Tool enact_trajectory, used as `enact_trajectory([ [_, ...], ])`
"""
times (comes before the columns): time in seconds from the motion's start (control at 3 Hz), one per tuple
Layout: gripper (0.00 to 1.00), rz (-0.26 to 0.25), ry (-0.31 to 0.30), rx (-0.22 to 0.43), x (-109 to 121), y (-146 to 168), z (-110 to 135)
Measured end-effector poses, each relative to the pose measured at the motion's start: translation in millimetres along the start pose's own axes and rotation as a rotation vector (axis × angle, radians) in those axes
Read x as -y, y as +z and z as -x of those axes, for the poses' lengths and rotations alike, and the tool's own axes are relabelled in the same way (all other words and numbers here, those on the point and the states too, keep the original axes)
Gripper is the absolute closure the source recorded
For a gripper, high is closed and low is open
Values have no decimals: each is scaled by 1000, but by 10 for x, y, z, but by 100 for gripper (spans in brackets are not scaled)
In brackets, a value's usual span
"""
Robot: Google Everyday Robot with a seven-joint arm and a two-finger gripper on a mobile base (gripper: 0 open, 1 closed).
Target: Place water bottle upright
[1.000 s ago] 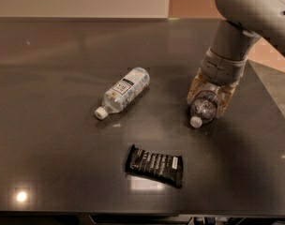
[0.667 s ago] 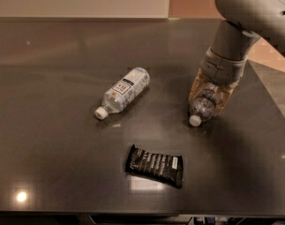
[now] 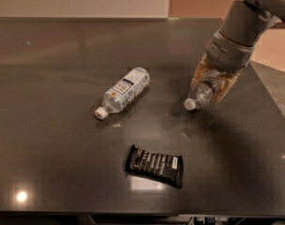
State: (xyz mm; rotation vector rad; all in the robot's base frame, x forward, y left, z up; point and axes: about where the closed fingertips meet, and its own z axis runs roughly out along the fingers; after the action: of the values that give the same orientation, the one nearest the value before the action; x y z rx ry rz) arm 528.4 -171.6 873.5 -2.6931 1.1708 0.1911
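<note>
Over the table (image 3: pixel 63 163), far right, gripper (image 3: pixel 212 87) clasps the water bottle (image 3: pixel 200 96)

Dim warm light, glare spot near-left on table (image 3: pixel 63 168); claw (image 3: pixel 208 90) clasping water bottle (image 3: pixel 201 94) at right casts shadow.

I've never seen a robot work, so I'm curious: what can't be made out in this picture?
Camera view:
Water bottle: most of its body and label, hidden under the gripper at the right side of the table.
Arm: upper part cut off by the top and right edges.
Label on the other bottle and the dark wrapper: print too small to read.
</note>
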Motion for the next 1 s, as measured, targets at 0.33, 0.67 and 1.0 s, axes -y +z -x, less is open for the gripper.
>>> enact_trajectory([
  [0.33, 100, -68, 159, 74, 108, -194, 121],
  [0.67, 100, -135, 329, 188, 207, -330, 253],
  [1.0, 100, -197, 469, 317, 270, -448, 403],
])
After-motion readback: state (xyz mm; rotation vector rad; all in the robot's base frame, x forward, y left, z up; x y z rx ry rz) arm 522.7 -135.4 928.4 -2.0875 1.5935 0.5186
